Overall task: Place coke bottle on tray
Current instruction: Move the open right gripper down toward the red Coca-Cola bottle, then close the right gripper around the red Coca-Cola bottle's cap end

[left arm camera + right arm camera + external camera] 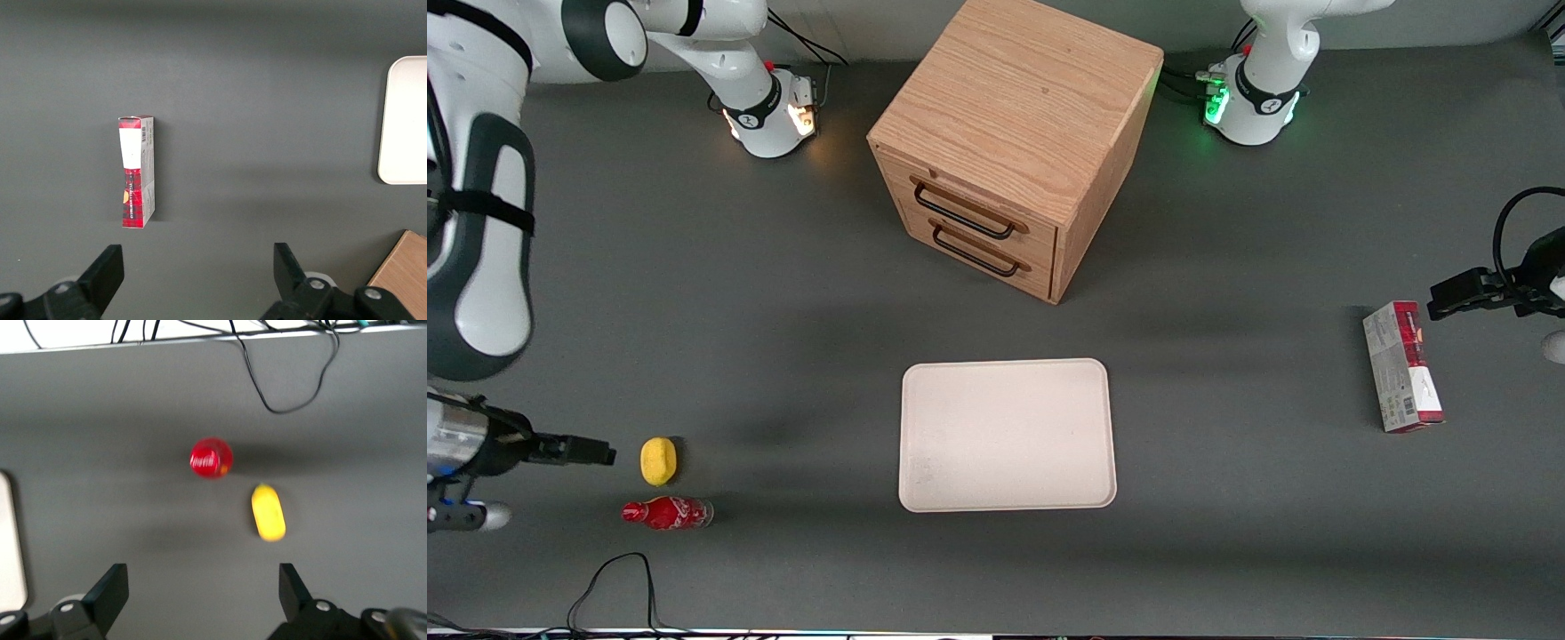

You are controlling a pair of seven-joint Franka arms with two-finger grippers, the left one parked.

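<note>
- The pincer (600,455) hung over the working arm's end of the tabletop (783,338), well apart from the tray, its fingers spread wide with nothing between them; the right wrist view showed the two dark fingertips (113,587) far from each other above bare grey surface.
- The lemon-like lump (658,460) sat just beside the pincer's tip, on the side toward the tray yet still well clear of it.
- The coke bottle (667,513) stood on the tabletop close to that yellow lump and nearer the front camera, well apart from the tray toward the working arm's end; from the right wrist its red cap (205,459) faced the camera, with the lump (268,513) near it.
- Not touching the bottle, the pincer hovered a little away from it.
- The tray (1007,434) lay flat in the middle of the tabletop, cream-white with rounded corners.
- The wooden drawer cabinet (1014,142) stood farther from the front camera than the tray, two dark handles on its front.
- A red and white carton (1402,366) lay well off from the tray toward the parked arm's end; the left wrist view caught it (137,172) and two corners of the tray (403,120).
</note>
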